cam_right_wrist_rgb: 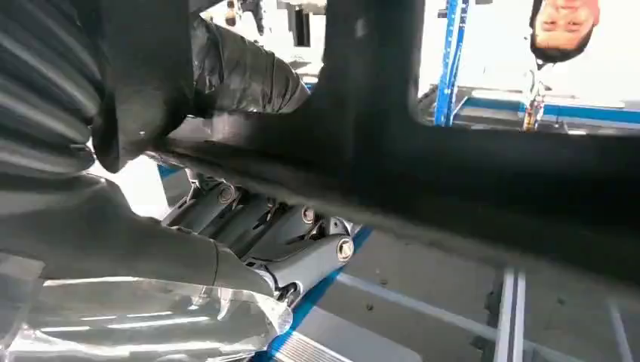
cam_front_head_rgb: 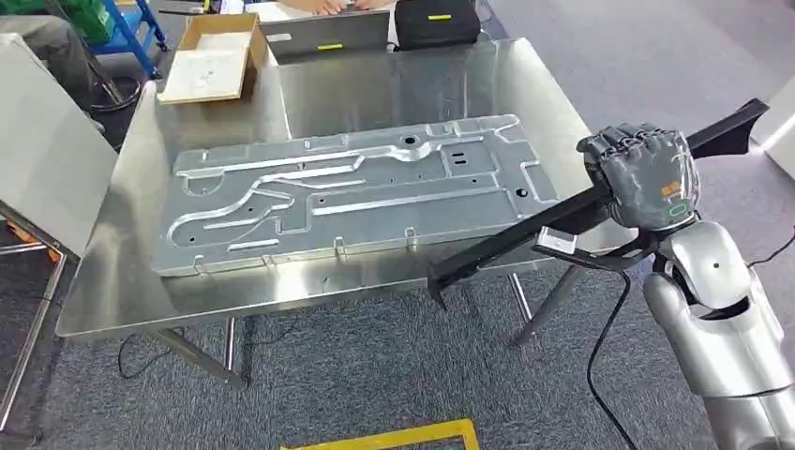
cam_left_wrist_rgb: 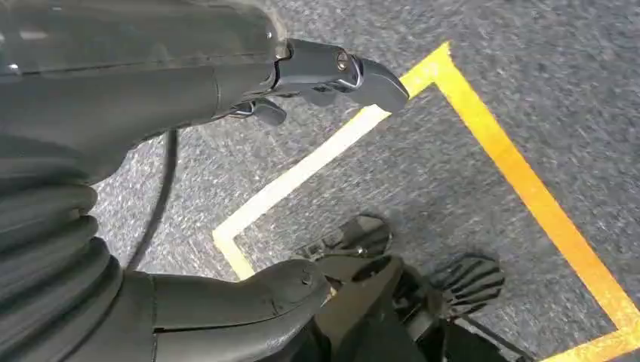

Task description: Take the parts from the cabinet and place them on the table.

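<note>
A long black angled part (cam_front_head_rgb: 506,246) slants over the table's right front corner, one end low by the front edge, the other end high at the right. My right hand (cam_front_head_rgb: 645,173) grips it near its middle, fingers wrapped around it. Up close in the right wrist view, the black part (cam_right_wrist_rgb: 453,173) crosses the picture with my right hand (cam_right_wrist_rgb: 151,151) closed on it. A large stamped metal panel (cam_front_head_rgb: 356,192) lies flat on the steel table (cam_front_head_rgb: 131,291). My left hand (cam_left_wrist_rgb: 113,98) hangs over the carpet, holding nothing, its fingers (cam_left_wrist_rgb: 332,72) apart from the thumb.
A cardboard box (cam_front_head_rgb: 216,56), a laptop (cam_front_head_rgb: 328,36) and a black bag (cam_front_head_rgb: 436,21) sit at the table's far edge. A person (cam_right_wrist_rgb: 562,30) stands beyond. Yellow tape (cam_front_head_rgb: 394,439) marks the carpet in front of the table.
</note>
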Tool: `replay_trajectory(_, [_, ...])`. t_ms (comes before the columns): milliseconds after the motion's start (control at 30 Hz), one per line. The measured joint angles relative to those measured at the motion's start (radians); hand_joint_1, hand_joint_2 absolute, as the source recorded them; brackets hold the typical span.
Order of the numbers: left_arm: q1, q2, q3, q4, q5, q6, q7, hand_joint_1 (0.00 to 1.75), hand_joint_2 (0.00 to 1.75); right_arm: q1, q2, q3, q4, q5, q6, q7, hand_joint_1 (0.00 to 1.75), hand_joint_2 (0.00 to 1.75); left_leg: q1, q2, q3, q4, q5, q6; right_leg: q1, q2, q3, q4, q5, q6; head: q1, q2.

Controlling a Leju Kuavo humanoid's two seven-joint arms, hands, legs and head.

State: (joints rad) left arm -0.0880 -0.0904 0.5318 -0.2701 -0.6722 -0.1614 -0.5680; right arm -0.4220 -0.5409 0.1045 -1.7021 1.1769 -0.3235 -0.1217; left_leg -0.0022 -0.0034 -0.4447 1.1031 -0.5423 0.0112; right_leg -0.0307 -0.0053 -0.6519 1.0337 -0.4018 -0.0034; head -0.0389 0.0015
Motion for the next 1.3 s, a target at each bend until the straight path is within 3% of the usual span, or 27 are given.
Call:
replay_trajectory(33, [-0.001,-0.001,0.0,0.0,0.0,0.0,0.0,0.0,1.75,-0.002,0.001,0.0,0.0,0.0,0.0,0.0,1.75,1.75,0.001,0.0,-0.05,0.069,-0.026,-0.006,0.002,0.001,0.006,0.0,-0.009,-0.004,-0.001,0.0])
replay_trajectory(100, [0.001,-0.001,0.0,0.0,0.0,0.0,0.0,0.0,1.75,-0.002,0.001,0.001,0.002,-0.013,0.003,0.002,1.75,1.75,0.003,0.0,-0.148,0.179,-0.129,-0.009,0.008,0.004,0.023,0.0,-0.028,-0.008,-0.001,0.0])
replay_trajectory(133, [0.003,0.0,0.0,0.0,0.0,0.001,0.0,0.0,1.75,-0.001,0.001,0.001,0.002,-0.023,0.004,0.002,1.75,1.75,0.002,0.0,-0.175,0.194,-0.156,-0.007,0.011,0.006,0.031,0.0,-0.035,-0.01,-0.002,0.0])
replay_trajectory(167, [0.005,0.0,0.0,0.0,0.0,0.002,0.0,0.0,1.75,-0.001,0.001,0.001,0.002,-0.035,0.005,0.002,1.75,1.75,0.002,0.0,-0.194,0.186,-0.16,-0.002,0.015,0.006,0.042,0.0,-0.044,-0.011,-0.001,0.0])
replay_trajectory(200, [0.007,-0.001,0.0,0.0,0.0,0.003,0.0,0.0,1.75,-0.002,0.001,0.001,0.002,-0.044,0.006,0.002,1.75,1.75,-0.001,0.0,-0.197,0.16,-0.144,0.004,0.019,0.007,0.052,0.0,-0.051,-0.012,-0.001,0.0])
replay_trajectory(233, [0.009,-0.001,0.0,0.0,0.0,0.004,0.0,0.0,1.75,-0.002,0.002,0.001,0.002,-0.052,0.007,0.002,1.75,1.75,-0.005,-0.001,-0.186,0.08,-0.081,0.019,0.027,0.007,0.072,0.0,-0.064,-0.014,-0.001,0.0])
replay_trajectory(267, [0.009,-0.001,0.0,0.0,0.0,0.005,0.0,0.0,1.75,-0.004,0.003,0.001,0.001,-0.055,0.011,0.002,1.75,1.75,-0.011,-0.001,-0.17,0.001,-0.005,0.037,0.032,0.007,0.087,-0.001,-0.074,-0.015,-0.001,0.0])
replay_trajectory(300, [0.01,0.001,0.0,0.0,0.0,0.005,0.0,0.0,1.75,-0.004,0.005,0.001,0.002,-0.054,0.018,0.002,1.75,1.75,-0.023,-0.003,-0.164,-0.068,0.094,0.057,0.03,0.008,0.091,-0.003,-0.084,-0.016,-0.001,0.0])
replay_trajectory(333, [0.012,0.003,0.0,0.0,0.0,0.005,0.0,0.0,1.75,-0.012,0.017,0.003,0.007,-0.05,0.025,0.0,1.75,1.75,-0.027,-0.011,-0.171,-0.063,0.104,0.065,0.033,0.007,0.105,0.0,-0.088,-0.012,0.002,0.0])
replay_trajectory(433, [0.008,0.003,0.0,0.001,0.0,0.005,0.002,0.0,1.75,-0.021,0.044,0.025,0.025,-0.013,0.038,0.003,1.75,1.75,-0.038,-0.007,-0.155,-0.09,0.111,0.064,0.023,0.017,0.105,-0.015,-0.093,0.004,0.001,0.0])
replay_trajectory(467, [0.005,0.003,0.0,0.001,0.0,0.005,0.003,0.0,1.75,-0.026,0.05,0.04,0.031,0.0,0.041,0.004,1.75,1.75,-0.026,-0.006,-0.141,-0.115,0.118,0.064,0.031,0.016,0.113,-0.018,-0.098,0.009,0.0,0.0])
replay_trajectory(500, [0.002,0.004,0.0,0.001,0.001,0.005,0.003,0.0,1.75,-0.031,0.058,0.05,0.038,0.005,0.043,0.005,1.75,1.75,-0.023,-0.005,-0.127,-0.129,0.122,0.062,0.026,0.011,0.11,-0.004,-0.105,0.011,0.002,0.0])
replay_trajectory(567, [-0.004,0.003,0.001,0.001,0.002,0.01,0.008,0.0,1.75,-0.062,0.077,0.077,0.066,0.014,0.058,0.005,1.75,1.75,-0.02,-0.004,-0.116,-0.133,0.115,0.068,0.024,0.01,0.042,0.115,-0.157,0.018,0.001,0.0])
replay_trajectory(633, [-0.005,-0.001,0.001,0.001,-0.001,0.014,0.01,0.0,1.75,-0.082,0.108,0.114,0.099,0.003,0.08,0.0,1.75,1.75,-0.02,-0.004,-0.105,-0.132,0.1,0.067,0.016,0.01,-0.057,0.26,-0.19,0.028,0.001,0.0])
replay_trajectory(667, [-0.005,-0.002,0.001,0.001,-0.005,0.015,0.01,0.0,1.75,-0.089,0.124,0.13,0.112,-0.007,0.088,-0.002,1.75,1.75,-0.02,-0.004,-0.099,-0.13,0.093,0.065,0.013,0.009,-0.083,0.28,-0.178,0.03,0.001,0.0])
replay_trajectory(700, [-0.006,-0.002,0.001,0.001,-0.008,0.015,0.006,0.0,1.75,-0.1,0.144,0.152,0.125,-0.021,0.1,-0.003,1.75,1.75,-0.018,-0.005,-0.09,-0.125,0.082,0.062,0.009,0.008,-0.089,0.253,-0.133,0.034,0.001,0.0])
replay_trajectory(767, [-0.007,-0.006,0.001,0.001,-0.011,0.015,0.0,0.0,1.75,-0.138,0.17,0.19,0.141,-0.044,0.12,-0.002,1.75,1.75,-0.016,-0.007,-0.073,-0.11,0.056,0.055,0.005,0.006,-0.043,0.105,-0.011,0.036,0.001,0.0])
replay_trajectory(800, [-0.007,-0.007,0.001,0.001,-0.015,0.015,-0.004,0.0,1.75,-0.158,0.184,0.208,0.15,-0.058,0.129,0.001,1.75,1.75,-0.015,-0.008,-0.069,-0.101,0.041,0.05,0.005,0.005,-0.023,0.037,0.02,0.035,0.001,0.0])
replay_trajectory(833, [-0.008,-0.007,0.001,0.001,-0.017,0.014,-0.006,0.0,1.75,-0.176,0.198,0.224,0.163,-0.07,0.136,0.003,1.75,1.75,-0.016,-0.01,-0.079,-0.097,0.035,0.043,0.011,0.006,-0.023,0.054,0.008,0.031,0.002,0.0])
replay_trajectory(933, [-0.012,-0.008,0.001,0.001,-0.019,0.013,-0.018,0.0,1.75,-0.207,0.231,0.268,0.18,-0.083,0.149,0.002,1.75,1.75,-0.012,-0.009,-0.089,-0.089,0.03,0.027,0.02,0.007,-0.019,0.023,-0.018,0.009,0.001,0.0])
replay_trajectory(1000, [-0.014,-0.007,0.001,0.0,-0.021,0.013,-0.021,0.0,1.75,-0.22,0.248,0.283,0.186,-0.088,0.149,0.001,1.75,1.75,-0.012,-0.009,-0.086,-0.086,0.014,0.014,0.01,0.005,-0.002,0.006,-0.022,0.001,0.001,0.0])
replay_trajectory(1033, [-0.015,-0.01,0.001,0.0,-0.021,0.013,-0.023,0.0,1.75,-0.228,0.253,0.288,0.188,-0.089,0.149,0.001,1.75,1.75,-0.013,-0.006,-0.099,-0.054,0.002,0.006,0.01,0.003,0.008,0.0,-0.025,-0.004,0.0,0.0])
replay_trajectory(1133, [-0.013,-0.01,0.001,0.001,-0.017,0.011,-0.025,0.0,1.75,-0.245,0.269,0.301,0.2,-0.095,0.151,-0.002,1.75,1.75,-0.001,-0.005,-0.232,0.178,-0.078,-0.008,0.011,-0.001,0.024,-0.003,-0.037,-0.013,0.0,0.0])
replay_trajectory(1167, [-0.01,-0.01,0.001,0.001,-0.016,0.008,-0.027,0.0,1.75,-0.245,0.272,0.307,0.204,-0.095,0.154,-0.003,1.75,1.75,0.003,-0.005,-0.27,0.227,-0.078,-0.012,0.01,-0.001,0.03,-0.003,-0.042,-0.013,0.0,0.0])
replay_trajectory(1200, [-0.008,-0.01,0.001,0.001,-0.016,0.006,-0.029,0.0,1.75,-0.245,0.275,0.312,0.206,-0.095,0.156,-0.003,1.75,1.75,0.007,-0.004,-0.281,0.225,-0.055,-0.016,0.009,0.0,0.035,-0.003,-0.046,-0.012,0.0,0.0])
replay_trajectory(1233, [-0.007,-0.01,0.001,0.001,-0.016,0.006,-0.031,0.0,1.75,-0.245,0.277,0.315,0.208,-0.095,0.158,-0.004,1.75,1.75,0.011,-0.004,-0.269,0.172,-0.003,-0.019,0.007,0.001,0.044,-0.002,-0.052,-0.009,0.0,0.0])
replay_trajectory(1300, [-0.008,-0.01,0.001,0.001,-0.016,0.005,-0.033,0.0,1.75,-0.25,0.282,0.316,0.209,-0.096,0.158,-0.004,1.75,1.75,0.02,-0.001,-0.199,-0.013,0.118,-0.024,0.002,0.002,0.061,0.001,-0.065,0.002,0.0,0.0])
